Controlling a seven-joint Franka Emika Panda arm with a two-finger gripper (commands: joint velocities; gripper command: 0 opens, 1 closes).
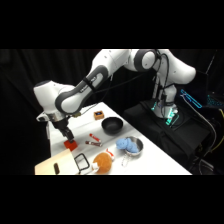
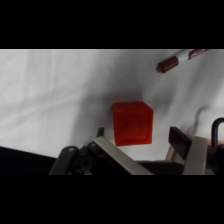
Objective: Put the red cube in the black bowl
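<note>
Red cube (image 2: 132, 123) sits on the white table (image 2: 45, 100), and in your wrist view the gripper (image 2: 145, 145) has its fingers (image 2: 181, 141) spread wider than the cube, one on each side of it; whether they touch it, you cannot tell. Nothing is gripped. In your side view the cube (image 1: 70, 145) lies near the table's front left edge, directly under the gripper (image 1: 68, 138). Just beyond the cube lies a thin red-and-white stick (image 1: 93, 140), with bare cloth between them. Farther back from the cube stands the black bowl (image 1: 112, 125), well apart. A metal bowl with blue contents (image 1: 130, 145) sits to the right of the stick.
</note>
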